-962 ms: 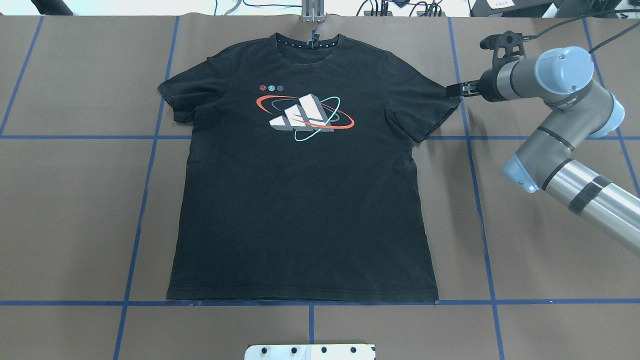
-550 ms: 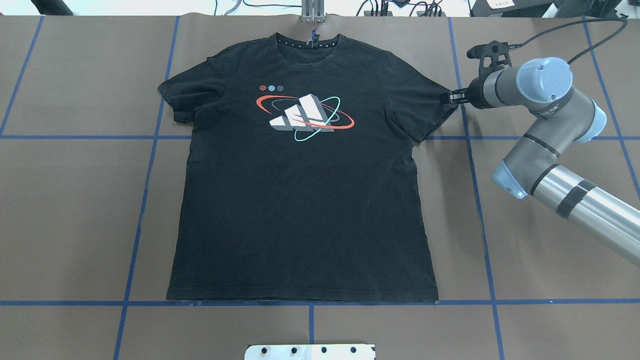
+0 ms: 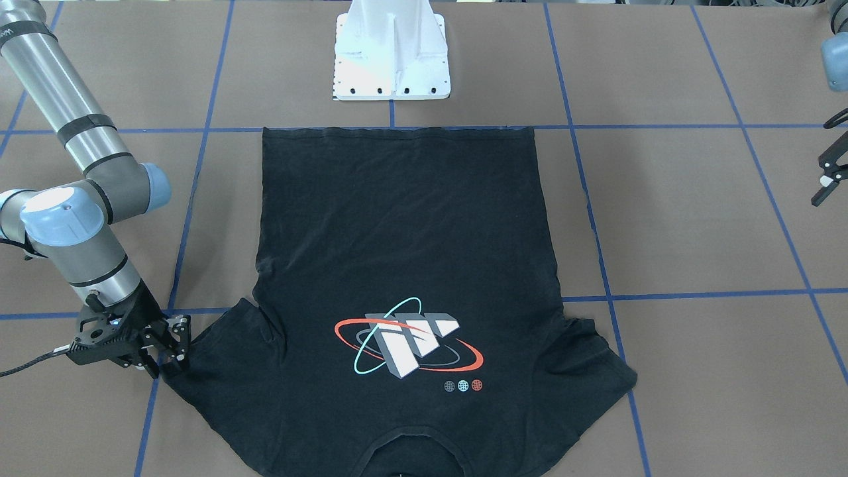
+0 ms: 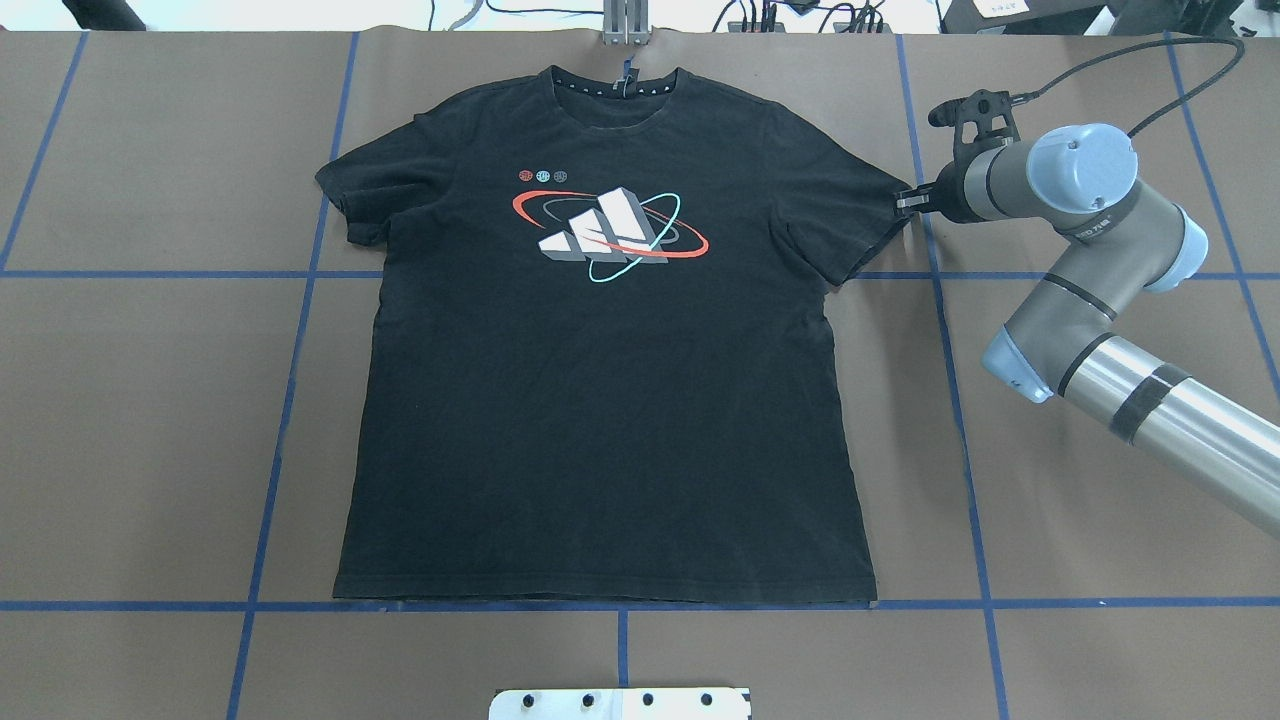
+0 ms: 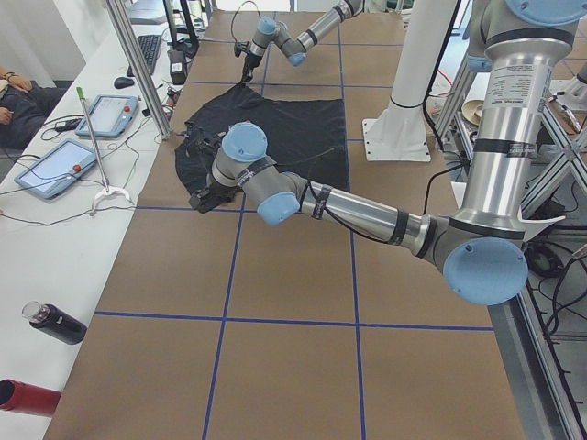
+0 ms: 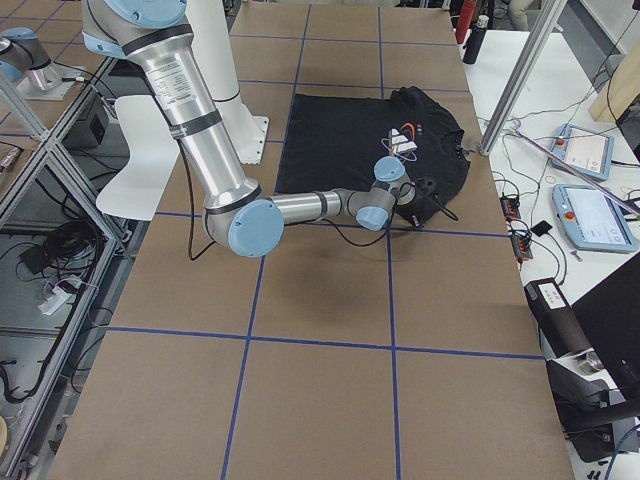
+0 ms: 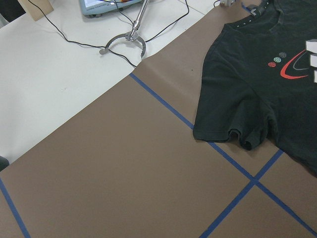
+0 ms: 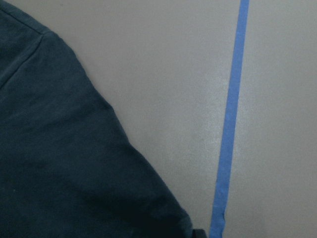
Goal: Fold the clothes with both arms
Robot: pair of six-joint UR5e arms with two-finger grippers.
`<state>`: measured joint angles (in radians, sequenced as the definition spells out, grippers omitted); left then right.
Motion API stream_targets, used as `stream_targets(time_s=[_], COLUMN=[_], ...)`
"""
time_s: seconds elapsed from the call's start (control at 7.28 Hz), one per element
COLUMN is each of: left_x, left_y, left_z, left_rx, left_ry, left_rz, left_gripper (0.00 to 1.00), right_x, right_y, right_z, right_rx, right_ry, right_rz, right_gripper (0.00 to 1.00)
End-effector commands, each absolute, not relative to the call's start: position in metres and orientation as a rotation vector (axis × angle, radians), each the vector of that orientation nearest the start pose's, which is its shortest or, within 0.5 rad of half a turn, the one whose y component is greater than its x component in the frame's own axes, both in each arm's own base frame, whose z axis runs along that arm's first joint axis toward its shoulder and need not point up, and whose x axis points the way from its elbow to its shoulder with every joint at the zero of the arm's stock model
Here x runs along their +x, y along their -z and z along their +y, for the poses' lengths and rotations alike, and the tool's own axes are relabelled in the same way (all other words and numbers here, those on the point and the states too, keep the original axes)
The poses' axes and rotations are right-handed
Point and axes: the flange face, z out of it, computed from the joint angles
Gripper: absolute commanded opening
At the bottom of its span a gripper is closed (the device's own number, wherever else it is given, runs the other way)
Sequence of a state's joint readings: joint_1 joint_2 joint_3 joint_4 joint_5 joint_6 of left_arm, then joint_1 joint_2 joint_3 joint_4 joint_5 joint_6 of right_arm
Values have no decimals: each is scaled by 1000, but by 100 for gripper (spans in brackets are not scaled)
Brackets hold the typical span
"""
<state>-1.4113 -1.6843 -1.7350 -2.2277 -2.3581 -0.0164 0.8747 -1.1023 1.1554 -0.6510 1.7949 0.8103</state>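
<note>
Black T-shirt (image 4: 600, 400) lies flat on desk (image 4: 150, 400), logo (image 4: 610, 232) up; right claw (image 4: 905, 200) meets sleeve (image 4: 850, 210) tip, seemingly for lifting, grip unclear; left claw (image 5: 200, 200) waits apart, state unclear.

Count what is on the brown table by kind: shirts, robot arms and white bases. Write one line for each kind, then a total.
T-shirt: 1
Robot arms: 2 (right arm, left arm)
White base: 1
Total: 4
</note>
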Motion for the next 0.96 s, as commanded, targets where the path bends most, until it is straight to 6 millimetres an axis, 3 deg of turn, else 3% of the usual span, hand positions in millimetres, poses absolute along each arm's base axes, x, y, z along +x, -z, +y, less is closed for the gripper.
stream_targets(time_s=[0.0, 0.14, 0.27, 0.41, 0.55, 0.69, 0.82], left_x=[24, 24, 24, 24, 24, 24, 24], left_y=[-439, -439, -439, -439, -439, -438, -437], left_z=[-544, -544, -544, -544, -544, -544, -544], left_rx=[822, 821, 822, 821, 821, 824, 825], left_ry=[-495, -494, -495, -494, -494, -495, -495], left_rz=[806, 807, 806, 807, 807, 807, 807], left_gripper=[100, 100, 100, 100, 100, 100, 100], right_x=[-374, -372, -373, -379, -401, -444, -471], right_y=[-487, -474, -448, -405, -359, -324, -294], right_z=[-625, -626, -627, -632, -634, -626, -619], right_rx=[577, 580, 571, 527, 502, 515, 498], right_ry=[5, -8, -25, -91, -147, -201, -256], right_rz=[-820, -833, -838, -836, -846, -833, -835], right_gripper=[0, 0, 0, 0, 0, 0, 0])
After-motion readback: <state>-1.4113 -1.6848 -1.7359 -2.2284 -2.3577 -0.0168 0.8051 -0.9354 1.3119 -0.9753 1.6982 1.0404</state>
